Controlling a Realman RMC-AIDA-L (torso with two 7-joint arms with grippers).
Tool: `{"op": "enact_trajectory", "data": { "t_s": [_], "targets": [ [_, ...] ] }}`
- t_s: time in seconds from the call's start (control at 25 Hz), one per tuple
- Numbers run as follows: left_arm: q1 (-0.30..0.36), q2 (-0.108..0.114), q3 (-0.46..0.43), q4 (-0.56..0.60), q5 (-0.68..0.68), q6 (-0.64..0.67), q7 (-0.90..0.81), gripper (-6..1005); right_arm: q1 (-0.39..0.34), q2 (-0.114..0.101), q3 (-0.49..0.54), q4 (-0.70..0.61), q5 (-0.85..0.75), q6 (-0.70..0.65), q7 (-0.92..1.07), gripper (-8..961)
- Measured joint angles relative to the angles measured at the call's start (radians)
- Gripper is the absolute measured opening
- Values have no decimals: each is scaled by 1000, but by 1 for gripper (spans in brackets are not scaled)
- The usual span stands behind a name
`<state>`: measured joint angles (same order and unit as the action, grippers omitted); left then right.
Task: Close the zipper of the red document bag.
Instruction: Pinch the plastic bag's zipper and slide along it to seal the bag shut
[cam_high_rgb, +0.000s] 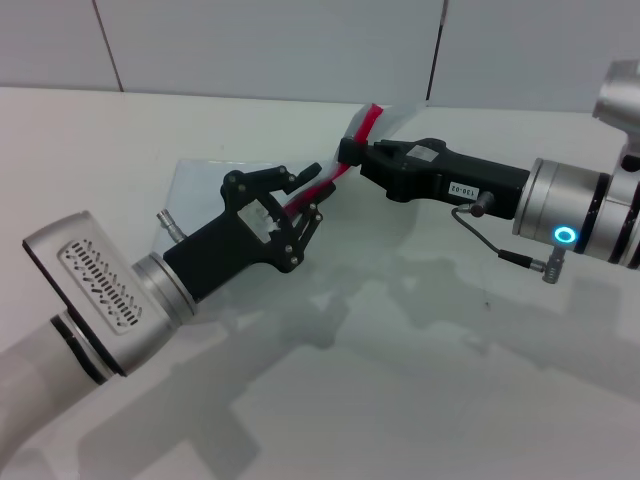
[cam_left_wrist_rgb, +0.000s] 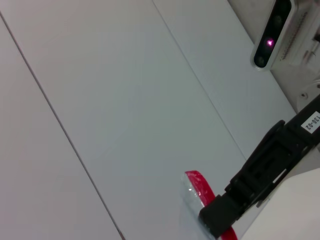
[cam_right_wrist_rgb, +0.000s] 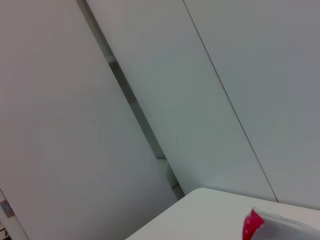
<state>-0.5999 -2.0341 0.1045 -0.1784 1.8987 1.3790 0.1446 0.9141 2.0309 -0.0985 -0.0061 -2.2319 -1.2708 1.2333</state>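
The red document bag (cam_high_rgb: 205, 185) is a translucent pale pouch, partly lifted off the white table (cam_high_rgb: 420, 340). Its red zipper (cam_high_rgb: 366, 122) runs diagonally between both grippers. My left gripper (cam_high_rgb: 308, 192) is closing on the zipper's lower stretch. My right gripper (cam_high_rgb: 349, 152) comes in from the right and is shut on the zipper a little higher up. Above it, the bag's far end stands up. The left wrist view shows the zipper (cam_left_wrist_rgb: 200, 187) end beside the right gripper's black fingers (cam_left_wrist_rgb: 255, 175). The right wrist view catches a red zipper (cam_right_wrist_rgb: 253, 226) corner and some of the bag (cam_right_wrist_rgb: 290, 225).
A pale panelled wall (cam_high_rgb: 300, 45) rises behind the table's far edge. The right arm's cable (cam_high_rgb: 490, 245) hangs just below its wrist. The left arm's forearm (cam_high_rgb: 100, 285) covers the near left of the table.
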Motion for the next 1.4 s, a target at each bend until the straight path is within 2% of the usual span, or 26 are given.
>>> {"op": "enact_trajectory", "data": {
  "t_s": [0.16,0.48,0.8,1.08,1.4],
  "targets": [
    [0,0,5,0,0,0,1,180,0,0,-2,0,0,2,0,79],
    [2,0,0,-1,0,0,8,101,-1,0,-3,0,0,7,0,88],
    [7,0,0,-3,0,-13,26,84,-22,-1,20,-11,12,0,-10,97],
    [10,0,0,-3,0,-14,25,83,-132,-6,82,-120,110,-63,0,105],
    [15,0,-1,-3,0,-15,26,82,-255,-8,89,-203,281,-76,18,114]
  ]
}}
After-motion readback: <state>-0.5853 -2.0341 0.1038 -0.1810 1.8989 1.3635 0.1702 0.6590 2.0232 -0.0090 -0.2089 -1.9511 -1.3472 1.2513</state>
